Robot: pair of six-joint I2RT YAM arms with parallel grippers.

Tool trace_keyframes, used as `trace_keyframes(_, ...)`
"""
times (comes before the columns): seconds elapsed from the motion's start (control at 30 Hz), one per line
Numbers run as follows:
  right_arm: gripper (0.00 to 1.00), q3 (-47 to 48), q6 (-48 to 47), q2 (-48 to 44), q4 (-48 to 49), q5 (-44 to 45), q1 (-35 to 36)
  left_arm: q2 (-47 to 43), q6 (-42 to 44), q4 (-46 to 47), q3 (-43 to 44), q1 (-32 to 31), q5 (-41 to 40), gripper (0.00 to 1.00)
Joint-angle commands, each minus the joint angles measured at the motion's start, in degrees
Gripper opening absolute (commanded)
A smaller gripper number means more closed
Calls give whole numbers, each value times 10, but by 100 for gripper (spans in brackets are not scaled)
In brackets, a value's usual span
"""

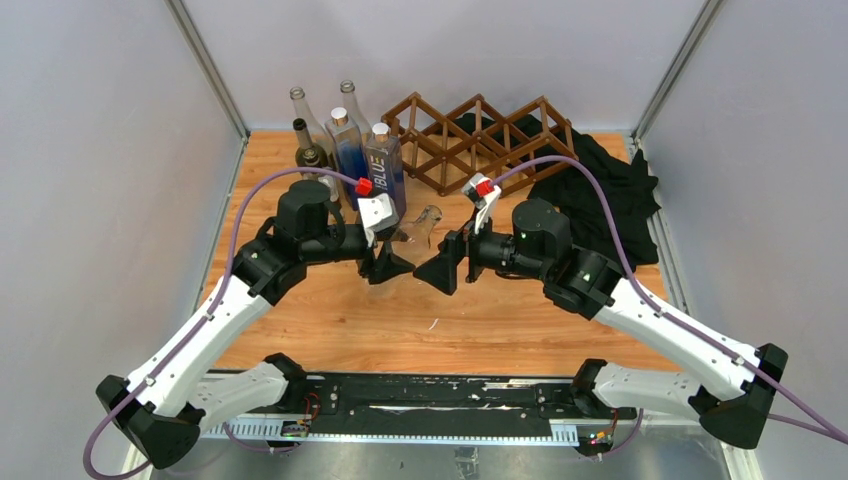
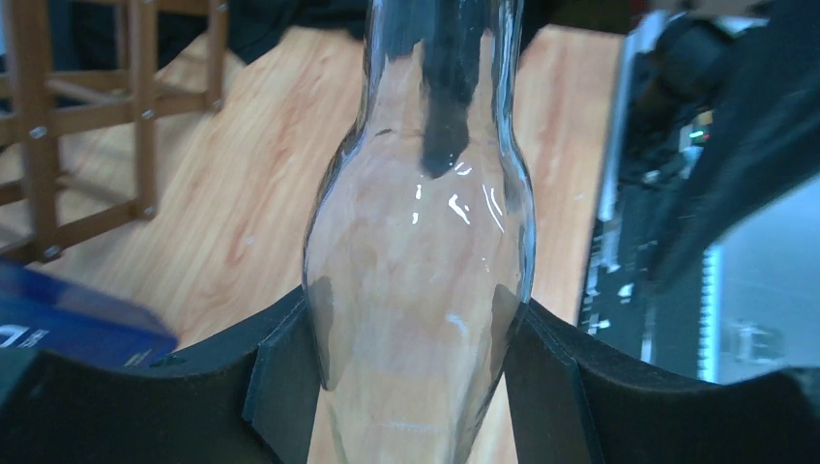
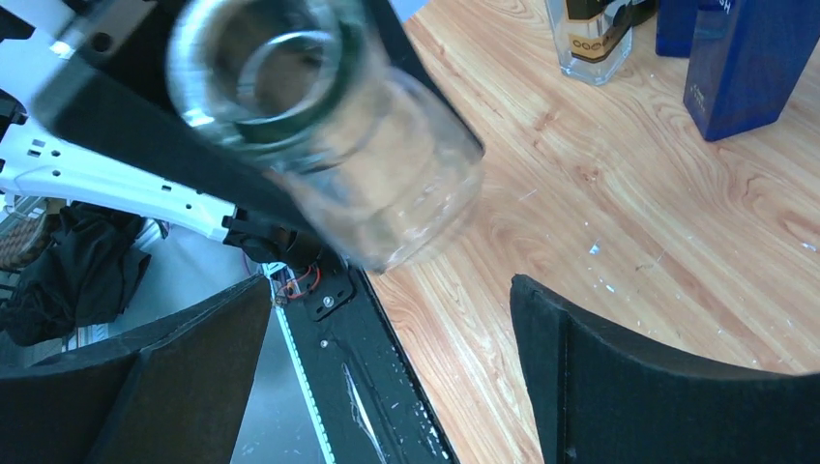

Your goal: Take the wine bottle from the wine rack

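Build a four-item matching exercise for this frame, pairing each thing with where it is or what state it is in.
Things:
1. clear glass bottle
2. dark brown wooden lattice rack
3. crumpled black cloth
4. right gripper

Places or states:
A. open, holding nothing
B. standing at the back of the table, near the middle
C. clamped between the fingers of the left gripper
D. heaped at the table's far right

Pairs: 1-C, 2-B, 3-D, 4-A
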Motion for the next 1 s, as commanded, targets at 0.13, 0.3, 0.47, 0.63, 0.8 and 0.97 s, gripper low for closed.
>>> trace_keyframes(0.13,92,24,-14,-1,86,-91,-27,-4,-105,-2,34,3,179,0)
trace_keyframes(0.3,85,45,-9,21,127,-149,-28,-3,-114,-14,32,3,212,0)
trace_keyframes(0.47,65,67,-7,44,140,-173,-28,-3,-134,-6,32,3,225,0)
trace_keyframes(0.63,12,76,-4,56,141,-177,-27,2,-128,-25,33,3,223,0)
trace_keyframes(0.8,0,97,-34,57,74,-101,-28,5,-98,-86,46,10,135,91)
trace_keyframes(0.97,0,139,-101,91,-1,34,-32,45,-79,-165,74,95,119,100)
